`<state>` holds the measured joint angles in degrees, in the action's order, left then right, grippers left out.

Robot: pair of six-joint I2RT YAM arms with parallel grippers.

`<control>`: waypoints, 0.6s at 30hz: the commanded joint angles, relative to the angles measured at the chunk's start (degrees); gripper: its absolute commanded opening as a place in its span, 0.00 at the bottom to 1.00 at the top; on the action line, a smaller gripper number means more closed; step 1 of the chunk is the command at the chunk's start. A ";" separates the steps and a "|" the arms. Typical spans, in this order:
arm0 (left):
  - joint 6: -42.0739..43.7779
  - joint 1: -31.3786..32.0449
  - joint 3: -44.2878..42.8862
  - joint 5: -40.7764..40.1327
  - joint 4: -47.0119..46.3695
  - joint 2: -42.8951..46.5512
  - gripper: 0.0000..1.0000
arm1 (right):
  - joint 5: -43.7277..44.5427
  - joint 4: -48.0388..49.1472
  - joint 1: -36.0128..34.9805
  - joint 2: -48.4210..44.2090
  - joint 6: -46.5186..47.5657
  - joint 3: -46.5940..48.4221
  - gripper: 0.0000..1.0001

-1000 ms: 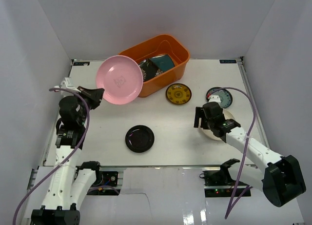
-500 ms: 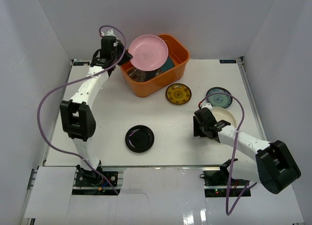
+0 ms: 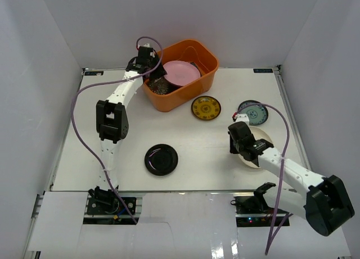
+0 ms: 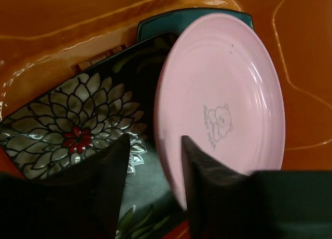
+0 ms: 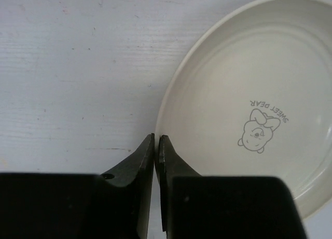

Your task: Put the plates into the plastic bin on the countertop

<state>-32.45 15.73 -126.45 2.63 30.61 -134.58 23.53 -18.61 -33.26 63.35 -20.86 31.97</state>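
Note:
The pink plate (image 3: 181, 72) (image 4: 223, 104) lies tilted in the orange plastic bin (image 3: 180, 99) (image 4: 62, 21), on a black flowered plate (image 4: 67, 125) and a teal plate (image 4: 192, 18). My left gripper (image 3: 160, 73) (image 4: 155, 156) is open inside the bin, its fingers astride the pink plate's near rim. My right gripper (image 3: 242, 151) (image 5: 156, 140) is shut on the left rim of the cream plate (image 3: 265, 139) (image 5: 249, 104), which rests on the countertop (image 3: 197, 146). The right arm hides much of that plate from above.
On the countertop lie a yellow patterned plate (image 3: 206, 108), a teal-and-white patterned plate (image 3: 253, 112) and a glossy black plate (image 3: 161, 159). White walls stand on three sides. The left arm stretches along the left side toward the bin.
The left arm carried the pink plate over the bin, lowered it inside and opened its jaws. The right gripper closed on the cream plate's rim.

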 commanded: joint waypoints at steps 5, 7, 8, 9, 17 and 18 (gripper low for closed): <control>-3.15 0.27 -3.71 7.38 -5.81 7.66 0.86 | -1.90 -4.67 -0.67 -7.63 1.96 12.58 0.08; -3.06 0.27 -3.71 8.88 -7.23 12.31 0.91 | -2.26 -4.94 -1.54 -6.06 4.15 18.71 0.08; -2.89 0.27 -3.71 8.97 -7.67 14.16 0.91 | -1.82 -4.16 -2.25 -5.18 5.21 20.75 0.08; -2.89 0.27 -1.97 9.23 -7.85 18.44 0.91 | -1.47 -3.28 -2.43 -2.12 6.44 22.86 0.08; -2.88 0.10 42.98 6.16 -9.07 55.70 0.88 | -7.94 7.27 -2.52 27.76 24.52 62.25 0.08; -3.06 0.18 48.87 5.72 -8.99 59.75 0.87 | -9.28 6.49 -2.52 34.84 25.95 67.39 0.08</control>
<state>-35.20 15.77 -90.15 9.76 20.80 -83.72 18.90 -18.06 -35.42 88.99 -4.47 86.96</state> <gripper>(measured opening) 0.879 0.085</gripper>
